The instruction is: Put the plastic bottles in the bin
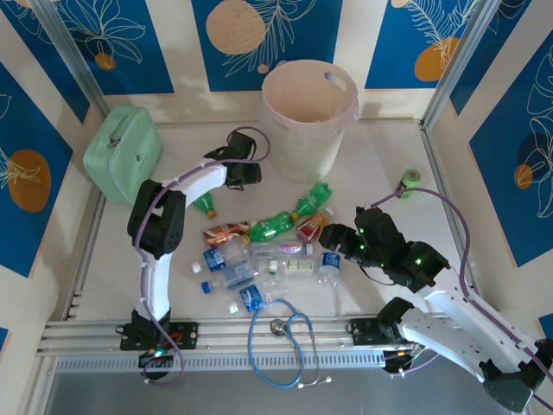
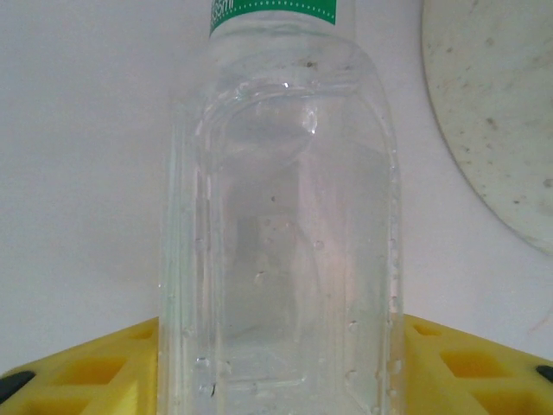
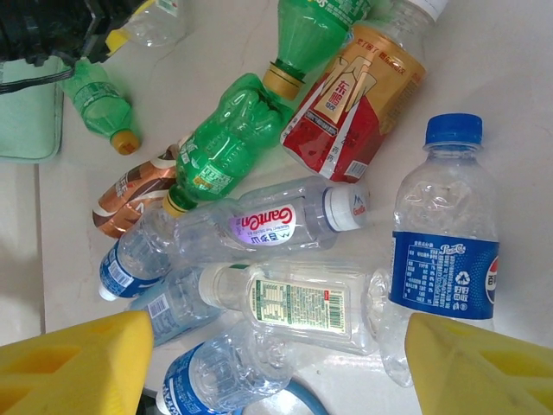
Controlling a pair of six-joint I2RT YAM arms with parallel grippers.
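My left gripper (image 1: 240, 164) sits just left of the cream bin (image 1: 302, 147), its yellow fingers (image 2: 95, 372) pressed against both sides of a clear plastic bottle (image 2: 281, 216) with a green label band. The bin's pale curved wall (image 2: 501, 112) is close on the right. A pile of plastic bottles lies mid-table: green ones (image 1: 274, 226), a red-labelled one (image 1: 311, 226), blue-labelled clear ones (image 1: 216, 258). My right gripper (image 1: 341, 238) hovers open over the pile, above a clear bottle with a white label (image 3: 302, 303), beside a blue-capped bottle (image 3: 445, 251).
A mint-green case (image 1: 123, 153) stands at the back left. A blue stethoscope (image 1: 281, 341) lies across the near rail. A small green cylinder (image 1: 409, 179) rests at the right by the frame post. A small green bottle (image 1: 205, 206) lies under the left arm.
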